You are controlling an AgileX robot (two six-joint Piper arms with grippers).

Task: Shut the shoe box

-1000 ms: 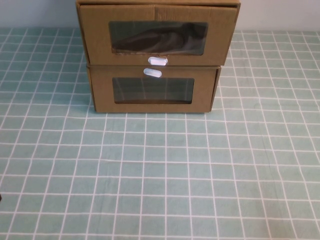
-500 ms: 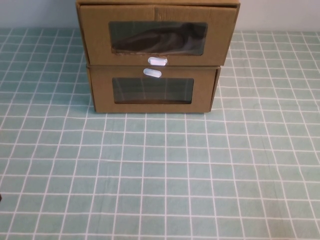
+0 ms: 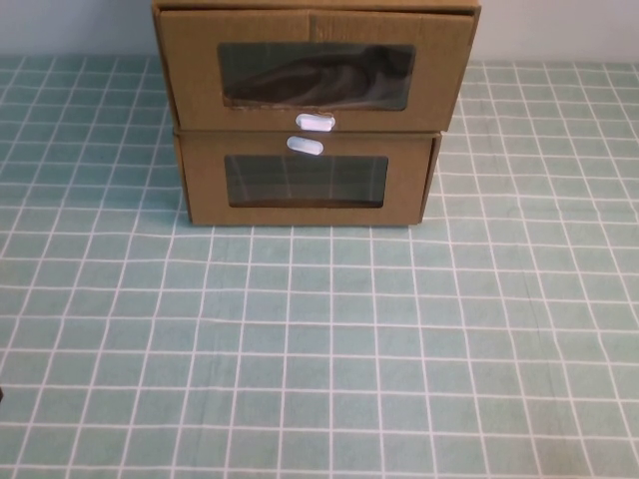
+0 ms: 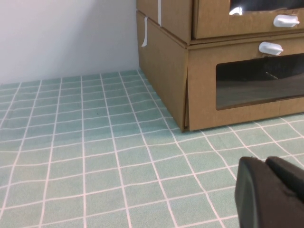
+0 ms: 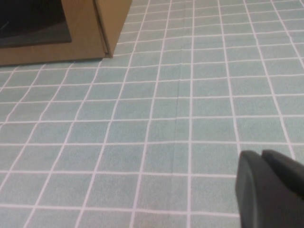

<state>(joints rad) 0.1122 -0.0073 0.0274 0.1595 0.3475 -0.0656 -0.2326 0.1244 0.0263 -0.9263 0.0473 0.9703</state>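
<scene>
Both grippers are being held low over the table, well short of the boxes, with nothing gripped.

Left gripper [image 4: 273, 190] is being seen at the edge of its wrist view with fingers pressed together; right gripper [image 5: 270, 185] is likewise being shown closed and empty above the checked cloth [image 3: 329, 339]. The shoe box [image 3: 310, 65] is sitting on top of the lower box [image 3: 305, 180] at the table's far edge. Closing is being judged as finished: the box fronts are already shut.
</scene>
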